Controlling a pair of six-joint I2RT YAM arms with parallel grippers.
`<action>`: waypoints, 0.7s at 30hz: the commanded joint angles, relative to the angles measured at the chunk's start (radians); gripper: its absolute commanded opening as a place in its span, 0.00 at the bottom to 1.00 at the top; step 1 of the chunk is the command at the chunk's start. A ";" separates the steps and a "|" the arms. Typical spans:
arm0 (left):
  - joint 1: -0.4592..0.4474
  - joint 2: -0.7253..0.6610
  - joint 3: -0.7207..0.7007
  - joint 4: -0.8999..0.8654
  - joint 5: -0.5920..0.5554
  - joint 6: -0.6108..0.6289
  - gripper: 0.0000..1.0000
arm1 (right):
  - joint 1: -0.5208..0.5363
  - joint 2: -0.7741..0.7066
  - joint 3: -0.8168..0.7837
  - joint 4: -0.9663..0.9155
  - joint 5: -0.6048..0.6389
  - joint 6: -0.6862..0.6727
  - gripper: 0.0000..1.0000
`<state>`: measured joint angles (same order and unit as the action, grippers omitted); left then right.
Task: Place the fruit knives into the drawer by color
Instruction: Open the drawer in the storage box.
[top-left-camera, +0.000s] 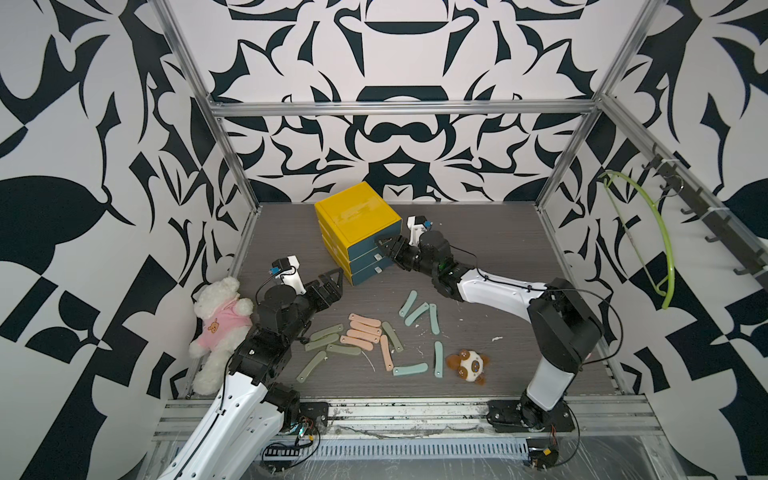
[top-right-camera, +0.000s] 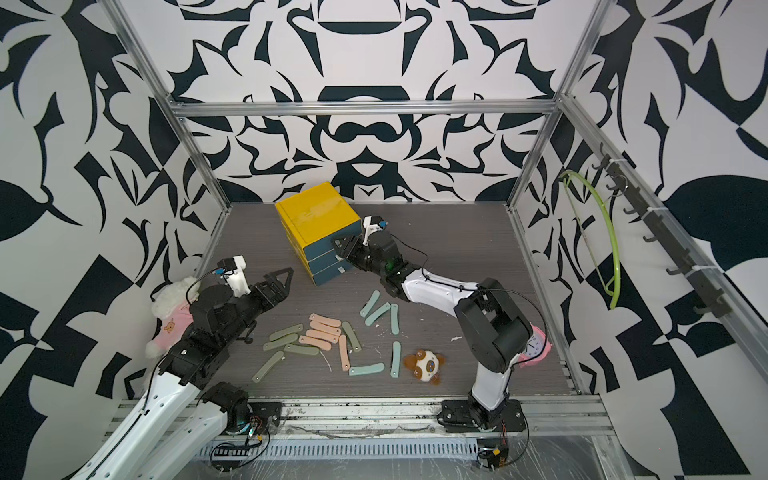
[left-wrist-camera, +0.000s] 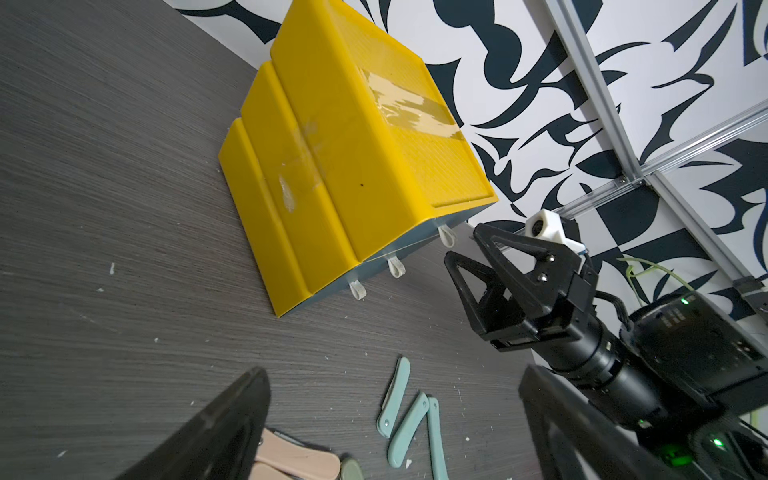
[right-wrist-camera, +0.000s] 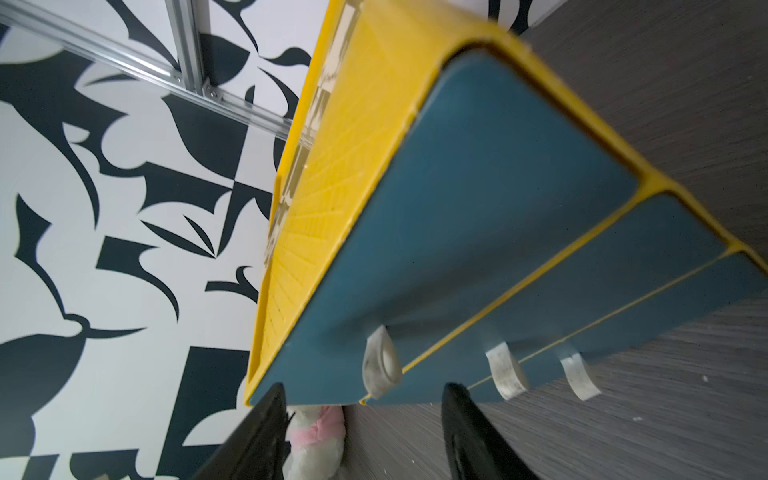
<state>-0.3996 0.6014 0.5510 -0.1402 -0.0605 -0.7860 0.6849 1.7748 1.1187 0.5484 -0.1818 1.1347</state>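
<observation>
The drawer (top-left-camera: 357, 220) is a yellow cabinet with three dark teal fronts at the back middle of the table. My right gripper (top-left-camera: 384, 247) is at the top front. In the right wrist view its jaws (right-wrist-camera: 365, 390) stand open on either side of the top pull tab (right-wrist-camera: 380, 361), with gaps both sides. My left gripper (top-left-camera: 337, 284) hovers open and empty left of the drawer (left-wrist-camera: 353, 166). The fruit knives lie loose on the table in front: teal ones (top-left-camera: 417, 311), peach-pink ones (top-left-camera: 363, 330) and olive ones (top-left-camera: 324, 345).
A white teddy bear in a pink shirt (top-left-camera: 220, 324) leans at the left wall beside my left arm. A small brown-and-white plush (top-left-camera: 467, 365) lies right of the knives. A pink clock (top-right-camera: 536, 347) shows behind my right arm. A green hanger (top-left-camera: 660, 249) hangs on the right wall.
</observation>
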 joint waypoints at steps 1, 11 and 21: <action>-0.002 -0.010 0.004 -0.015 -0.011 0.004 0.99 | 0.004 -0.012 0.000 0.150 0.067 0.092 0.54; -0.002 -0.008 0.004 -0.010 0.002 0.005 0.99 | 0.017 0.030 0.002 0.163 0.080 0.197 0.43; -0.002 -0.022 0.001 -0.018 -0.008 0.008 0.99 | 0.047 0.028 -0.021 0.140 0.113 0.252 0.43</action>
<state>-0.3996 0.5919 0.5510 -0.1543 -0.0639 -0.7856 0.7246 1.8164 1.0927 0.6472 -0.0902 1.3624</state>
